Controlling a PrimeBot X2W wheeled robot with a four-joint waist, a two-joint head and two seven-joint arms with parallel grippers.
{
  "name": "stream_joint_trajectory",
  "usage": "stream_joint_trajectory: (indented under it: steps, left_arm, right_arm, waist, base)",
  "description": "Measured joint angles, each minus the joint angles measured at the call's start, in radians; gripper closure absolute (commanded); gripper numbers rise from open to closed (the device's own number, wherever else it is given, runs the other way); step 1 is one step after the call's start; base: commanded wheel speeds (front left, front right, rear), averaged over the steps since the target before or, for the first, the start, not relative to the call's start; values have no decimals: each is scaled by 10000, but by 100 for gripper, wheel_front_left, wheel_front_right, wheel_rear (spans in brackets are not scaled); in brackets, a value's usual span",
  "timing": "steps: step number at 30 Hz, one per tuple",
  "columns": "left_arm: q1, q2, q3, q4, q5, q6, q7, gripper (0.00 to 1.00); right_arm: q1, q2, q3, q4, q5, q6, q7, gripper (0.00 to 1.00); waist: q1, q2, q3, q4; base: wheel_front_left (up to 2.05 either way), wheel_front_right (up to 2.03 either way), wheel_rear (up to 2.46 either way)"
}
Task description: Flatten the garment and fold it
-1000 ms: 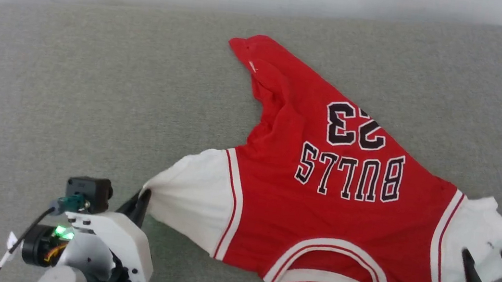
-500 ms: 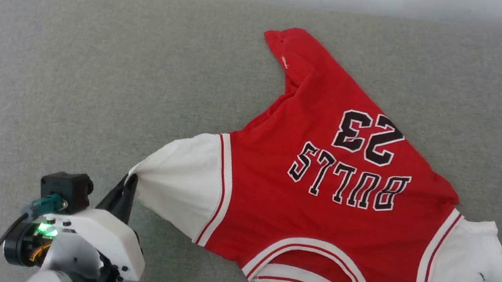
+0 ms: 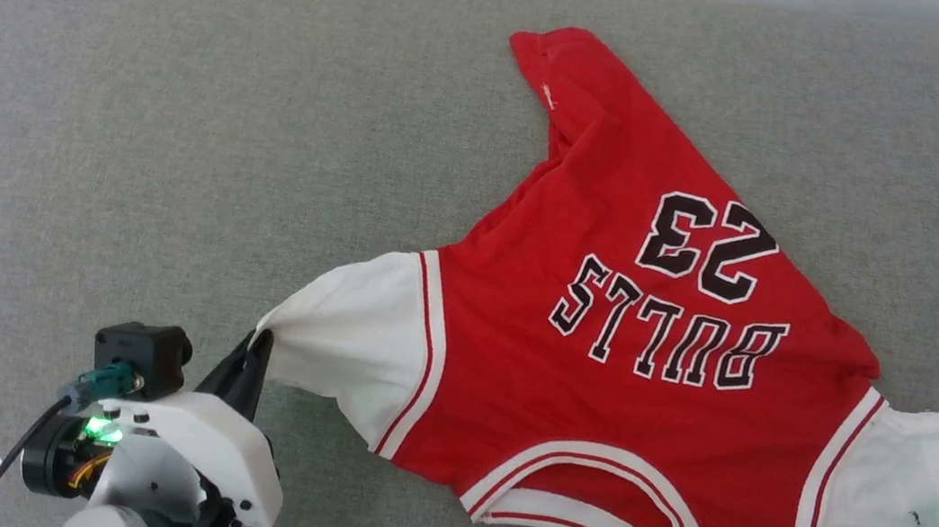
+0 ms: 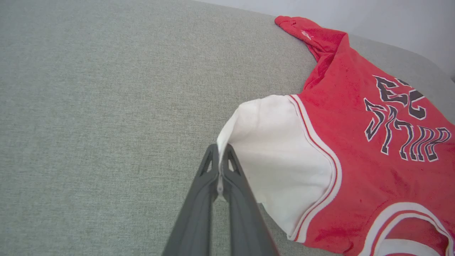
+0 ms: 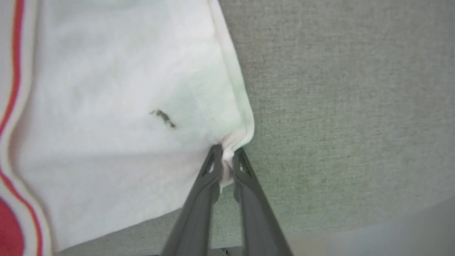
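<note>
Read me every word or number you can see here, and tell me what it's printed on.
"BULLS": black-and-white block letters on the chest of the garment, upside down in the head view.
"23": same lettering, just beyond that word.
White mark near the garment's far red corner: too small to read.

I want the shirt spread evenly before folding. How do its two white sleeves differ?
The left sleeve tapers to a point in the left tool; the right sleeve, in the right tool, lies broader. The right sleeve has a small dark mark; the left sleeve looks clean. Both are white, red-trimmed, pinched at the cuff.
</note>
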Motion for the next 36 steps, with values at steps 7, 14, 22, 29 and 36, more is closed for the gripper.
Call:
stream_joint_trajectory:
  steps: [7, 14, 22, 29, 36]
  left_arm:
    - [2, 146, 121, -127, -247, -167, -67, 100]
    - [-128, 378, 610, -1087, -769, -309, -123, 100]
    - [-1455, 1143, 1450, -2339, -955, -449, 157, 100]
    - [-3348, 1337, 2314, -2989, -1430, -449, 42, 100]
    - [-5201, 1636, 2706, -2550, -1680, -451, -6, 100]
  right_arm:
    - [-50, -155, 589, -734, 763, -23, -265, 100]
    - [-611, -1158, 867, -3104, 1628, -23, -349, 100]
    - [-2514, -1983, 533, -5024, 2861, -25, -148, 100]
    - [-4766, -2140, 656, -5233, 3124, -23, 318, 100]
    - [-6989, -2669, 1363, -4445, 3043, -19, 284, 100]
  waist:
    - [2, 0, -510, -194]
    - [1, 0, -1281, -434]
    - [0, 0, -1904, -678]
    - [1, 0, -2043, -926]
    - [1, 0, -1708, -1002]
  base:
    - [0, 0, 0]
    - [0, 0, 0]
    - [0, 0, 0]
    - [0, 0, 0]
    - [0, 0, 0]
